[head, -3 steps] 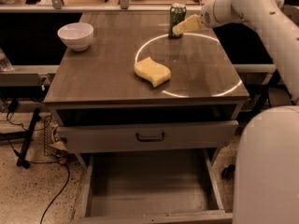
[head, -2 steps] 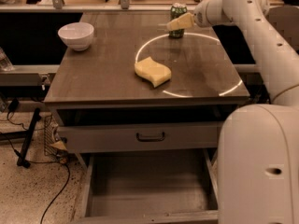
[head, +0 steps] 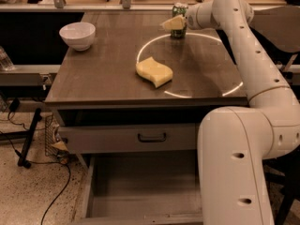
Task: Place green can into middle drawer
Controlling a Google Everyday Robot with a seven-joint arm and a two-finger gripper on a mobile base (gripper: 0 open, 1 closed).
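Note:
The green can [head: 180,8] stands upright near the back edge of the brown table [head: 103,74], right of centre. My gripper [head: 171,23] reaches in from the right, sits right at the can's front-left side and hides most of the can's body. I cannot tell whether it touches or holds the can. The middle drawer [head: 140,189] is pulled open below the table's front; its grey floor is bare. My white arm [head: 234,163] hides the drawer's right part.
A white bowl [head: 78,35] stands at the table's back left. A yellow sponge [head: 153,71] lies at the middle, on a white ring [head: 187,95] marked on the tabletop. A closed grey drawer with a dark bar handle [head: 152,137] sits above the open one.
My gripper has moved left, from the can's right side to across its front. The arm's lower body has swung in and now fills the right foreground. The can has stayed put.

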